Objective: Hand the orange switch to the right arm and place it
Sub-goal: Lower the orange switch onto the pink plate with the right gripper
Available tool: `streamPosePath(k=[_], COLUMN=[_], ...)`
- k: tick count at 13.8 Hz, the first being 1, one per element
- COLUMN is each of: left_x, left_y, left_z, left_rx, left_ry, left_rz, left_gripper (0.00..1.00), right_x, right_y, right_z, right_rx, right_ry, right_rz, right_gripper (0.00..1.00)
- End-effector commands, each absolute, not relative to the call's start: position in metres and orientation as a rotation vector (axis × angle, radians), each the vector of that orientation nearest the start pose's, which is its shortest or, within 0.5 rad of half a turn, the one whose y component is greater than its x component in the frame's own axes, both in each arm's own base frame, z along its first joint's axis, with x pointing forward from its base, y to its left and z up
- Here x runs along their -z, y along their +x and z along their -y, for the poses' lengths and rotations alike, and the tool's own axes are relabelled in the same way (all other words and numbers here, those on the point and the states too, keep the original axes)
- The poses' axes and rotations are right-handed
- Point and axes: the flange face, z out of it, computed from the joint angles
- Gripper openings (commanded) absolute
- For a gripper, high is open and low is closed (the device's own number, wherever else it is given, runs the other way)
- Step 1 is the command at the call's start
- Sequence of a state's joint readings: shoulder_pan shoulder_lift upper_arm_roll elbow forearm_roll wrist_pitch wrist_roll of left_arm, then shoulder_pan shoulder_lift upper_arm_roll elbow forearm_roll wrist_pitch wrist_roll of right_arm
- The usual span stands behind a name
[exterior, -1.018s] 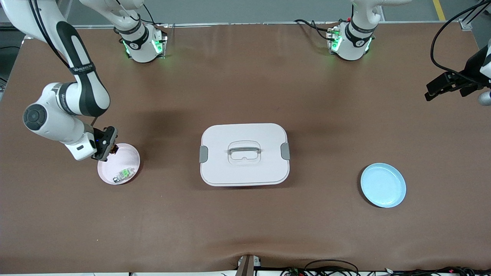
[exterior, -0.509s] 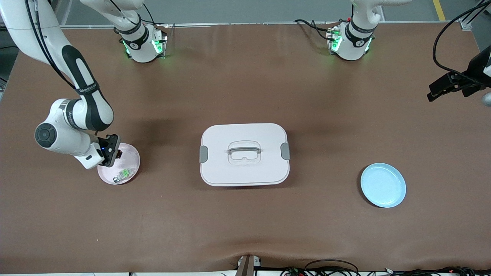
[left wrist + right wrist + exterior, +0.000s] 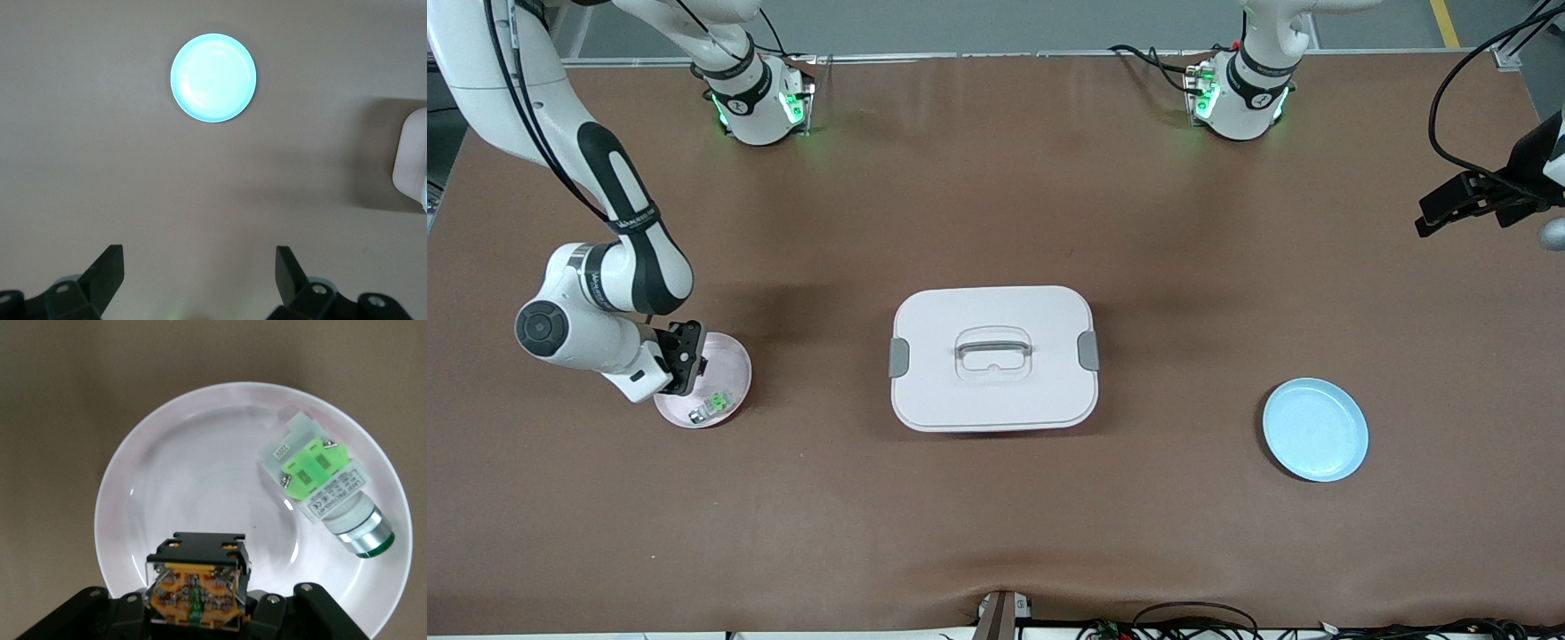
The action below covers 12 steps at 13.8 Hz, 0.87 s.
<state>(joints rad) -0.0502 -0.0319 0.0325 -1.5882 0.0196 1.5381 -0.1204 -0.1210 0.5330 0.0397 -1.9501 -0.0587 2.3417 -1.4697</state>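
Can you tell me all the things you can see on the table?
pink plate: one, pale pink, toward the right arm's end of the table.
orange switch: one, black with orange face, over the pink plate, in the right gripper.
silver-and-green switch: one, lying in the pink plate.
lidded box: one, white with grey clips, mid-table.
blue plate: one, light blue, toward the left arm's end.
table: one, brown.
right gripper: black, shut on the orange switch.
left gripper: black, open, waiting above the table.
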Motion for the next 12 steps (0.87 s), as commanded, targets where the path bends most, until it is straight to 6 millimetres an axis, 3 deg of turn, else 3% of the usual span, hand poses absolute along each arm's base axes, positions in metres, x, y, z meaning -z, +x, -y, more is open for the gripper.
streamPosePath(k=[1, 5, 12], left_x=[-0.636, -0.639, -0.636], left_y=[0.536, 0.537, 0.534], left_z=[0.010, 0.014, 0.050], left_rx=[-0.019, 0.001, -0.008], left_ry=[-3.130, -3.132, -3.128], left_rz=[0.128, 0.113, 0.013], left_gripper=[1.00, 1.00, 1.00], right_x=[-0.182, -0.171, -0.167], right_y=[0.610, 0.609, 0.607], right_z=[0.058, 0.064, 0.064], right_rx=[-0.196, -0.204, -0.207], right_ry=[-2.281, -2.290, -2.295], right_rz=[2.026, 2.001, 1.970], right_gripper=[0.00, 0.00, 0.00])
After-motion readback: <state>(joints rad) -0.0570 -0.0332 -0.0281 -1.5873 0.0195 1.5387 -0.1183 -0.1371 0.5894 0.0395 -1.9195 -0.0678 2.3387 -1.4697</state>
